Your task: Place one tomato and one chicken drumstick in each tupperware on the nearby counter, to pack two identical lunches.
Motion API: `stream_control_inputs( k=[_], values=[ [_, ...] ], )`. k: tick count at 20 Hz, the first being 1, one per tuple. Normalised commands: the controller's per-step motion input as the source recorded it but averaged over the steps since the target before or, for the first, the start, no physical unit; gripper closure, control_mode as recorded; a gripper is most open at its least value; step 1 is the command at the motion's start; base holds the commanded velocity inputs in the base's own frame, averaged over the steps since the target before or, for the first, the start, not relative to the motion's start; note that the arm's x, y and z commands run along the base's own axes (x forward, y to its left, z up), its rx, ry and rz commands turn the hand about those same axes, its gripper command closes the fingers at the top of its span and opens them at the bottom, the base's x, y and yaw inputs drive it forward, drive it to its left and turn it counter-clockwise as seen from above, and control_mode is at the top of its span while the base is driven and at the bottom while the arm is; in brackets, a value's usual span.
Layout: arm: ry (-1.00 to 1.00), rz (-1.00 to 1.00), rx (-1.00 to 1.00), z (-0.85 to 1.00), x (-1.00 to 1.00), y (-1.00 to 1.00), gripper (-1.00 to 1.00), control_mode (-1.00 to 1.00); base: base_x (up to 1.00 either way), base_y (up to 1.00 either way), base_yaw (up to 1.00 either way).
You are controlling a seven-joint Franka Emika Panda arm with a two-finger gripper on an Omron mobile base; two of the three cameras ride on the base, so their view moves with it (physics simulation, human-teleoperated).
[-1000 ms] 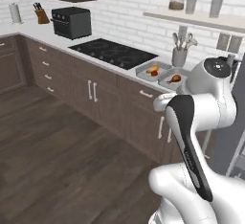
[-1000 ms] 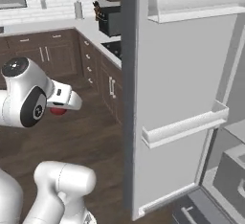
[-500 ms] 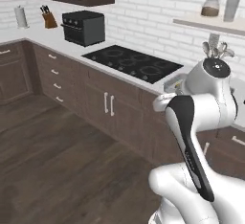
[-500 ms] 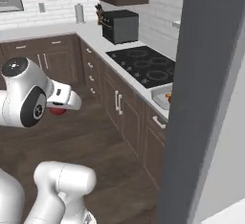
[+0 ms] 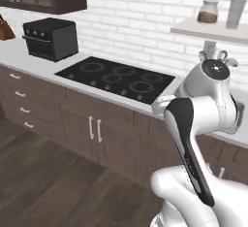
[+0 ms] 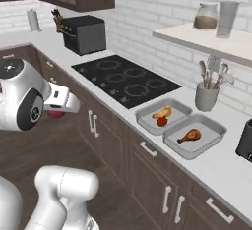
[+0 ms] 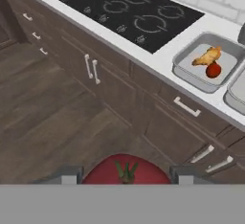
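In the hand view my gripper (image 7: 126,176) is shut on a bright red tomato (image 7: 126,169) with a green stem, held low over the wood floor in front of the cabinets. In the right base view the same gripper (image 6: 57,111) hangs left of the counter (image 6: 221,167), the red tomato (image 6: 55,114) under it. Two grey tupperware trays sit right of the cooktop. The nearer-left tupperware (image 6: 147,124) (image 7: 187,70) holds a chicken drumstick (image 6: 163,112) (image 7: 208,55) and a darker tomato (image 6: 161,121) (image 7: 213,70). The right tupperware (image 6: 209,140) holds one drumstick (image 6: 190,135).
A black cooktop (image 6: 125,79) (image 5: 116,78) is set in the counter, with a black toaster oven (image 6: 86,33) (image 5: 51,38) beyond it. A grey utensil holder (image 6: 206,96) stands behind the trays under a wall shelf (image 6: 206,40). Dark cabinet doors (image 7: 91,67) face open wood floor.
The whole scene has shifted as the base drove: the large grey door has left the right base view and the counter with both trays has come in. The gripper still holds the tomato.
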Motion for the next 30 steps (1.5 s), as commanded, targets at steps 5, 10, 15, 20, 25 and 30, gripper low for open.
stream_control_inputs(
  k=[5, 10, 15, 20, 25, 30],
  values=[
    [0.0, 0.0, 0.0, 0.0, 0.0, 0.0, 1.0, 1.0, 1.0, 0.12, -0.61],
    [0.0, 0.0, 0.0, 0.0, 0.0, 0.0, 1.0, 1.0, 0.45, 0.07, -0.81],
    [0.0, 0.0, 0.0, 0.0, 0.0, 0.0, 1.0, 1.0, 0.17, -0.42, -0.87],
    [0.0, 0.0, 0.0, 0.0, 0.0, 0.0, 1.0, 1.0, 0.73, -0.23, -0.34],
    [0.0, 0.0, 0.0, 0.0, 0.0, 0.0, 1.0, 1.0, 0.98, -0.07, 0.0],
    [0.0, 0.0, 0.0, -0.93, 0.71, -0.04, 1.0, -1.0, 0.0, 0.0, 0.0]
  ],
)
